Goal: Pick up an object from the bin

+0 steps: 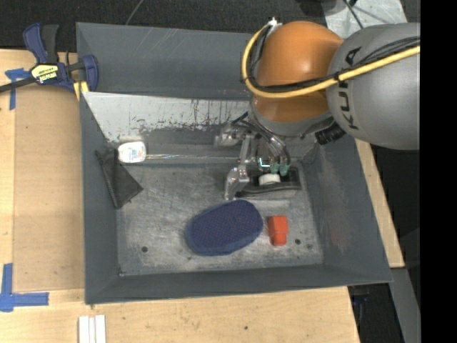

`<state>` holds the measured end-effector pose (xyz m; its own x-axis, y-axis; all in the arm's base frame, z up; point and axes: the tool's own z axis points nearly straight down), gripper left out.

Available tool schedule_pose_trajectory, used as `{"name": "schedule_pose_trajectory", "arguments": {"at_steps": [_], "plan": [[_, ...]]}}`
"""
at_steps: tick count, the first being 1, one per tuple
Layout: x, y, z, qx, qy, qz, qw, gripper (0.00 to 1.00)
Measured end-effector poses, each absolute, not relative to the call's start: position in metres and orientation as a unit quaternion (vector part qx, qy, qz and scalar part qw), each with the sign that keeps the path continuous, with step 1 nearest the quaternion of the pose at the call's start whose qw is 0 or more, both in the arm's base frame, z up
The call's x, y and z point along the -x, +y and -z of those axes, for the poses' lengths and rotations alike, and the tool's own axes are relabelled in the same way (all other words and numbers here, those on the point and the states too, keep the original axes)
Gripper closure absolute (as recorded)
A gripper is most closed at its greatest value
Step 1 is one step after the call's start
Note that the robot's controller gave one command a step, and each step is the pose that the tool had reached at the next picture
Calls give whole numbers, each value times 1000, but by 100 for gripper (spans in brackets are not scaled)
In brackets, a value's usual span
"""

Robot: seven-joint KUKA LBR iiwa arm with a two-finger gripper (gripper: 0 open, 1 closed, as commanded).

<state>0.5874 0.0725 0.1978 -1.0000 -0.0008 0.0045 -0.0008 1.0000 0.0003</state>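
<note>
1. Camera view shows the pincer (254, 180) low in the bin (143, 56), a little right of the frame centre, under the orange cover of the arm (378, 77).
2. It stands over a small black and white thing (277, 182), which lies on the bin floor just above the blue oval pad (223, 227) and the orange block (277, 230).
3. Whether the pincer is spread or pressed together I cannot tell; the wrist hides too much of it, and nothing is clearly pinched.
4. My judgement: the step in hand is the reach and grasp, and no lift has begun.
5. The next move calls for a firm closing on the black and white thing and then a straight rise, clear of the pad beside it.
6. A white roll (131, 151) and a dark wedge (118, 179) lie close together, at the left of the bin.
7. Writing: the letters "KU" can be read on the grey arm; the mark on the white roll is too small to read.
</note>
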Motion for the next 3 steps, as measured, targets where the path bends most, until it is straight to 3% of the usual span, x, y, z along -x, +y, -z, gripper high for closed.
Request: {"name": "schedule_pose_trajectory", "arguments": {"at_steps": [1, 2, 3], "plan": [[-525, 63, -79, -53, -999, 1, -5, 0], [-525, 63, -82, -54, -999, 1, 0, 100], [-531, 56, -227, -65, -998, 0, -6, 100]]}}
